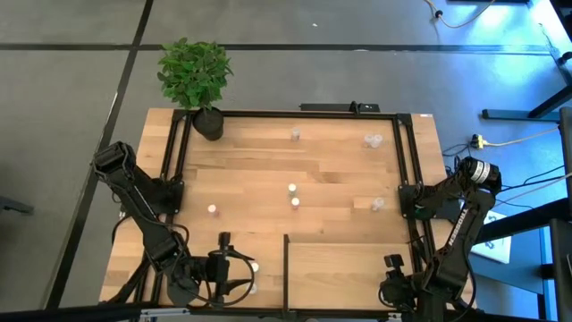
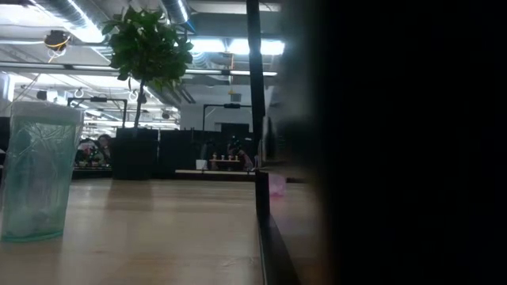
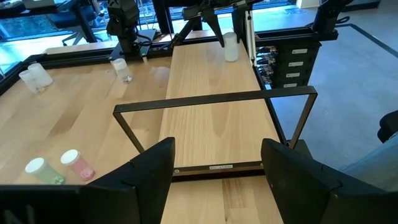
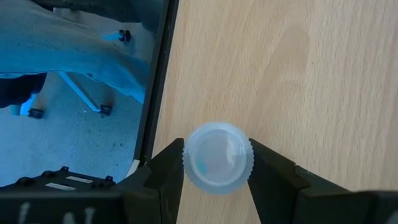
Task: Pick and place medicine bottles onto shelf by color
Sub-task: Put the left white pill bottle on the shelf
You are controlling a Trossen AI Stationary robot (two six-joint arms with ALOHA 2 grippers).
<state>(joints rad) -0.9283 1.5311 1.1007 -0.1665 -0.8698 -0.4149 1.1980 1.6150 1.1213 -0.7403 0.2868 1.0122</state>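
Half the low view is blocked dark; right fingers [image 4: 214, 171] clamp a white-capped bottle [image 4: 217, 157], left fingers [image 3: 217, 171] apart.

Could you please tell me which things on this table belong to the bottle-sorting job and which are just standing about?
Part of the job:
- medicine bottles scattered on the table, e.g. a pink one and a green-tinted one
- white-capped bottle between the right gripper's fingers
- shelf
- left gripper, open and empty

Just standing about:
- potted plant
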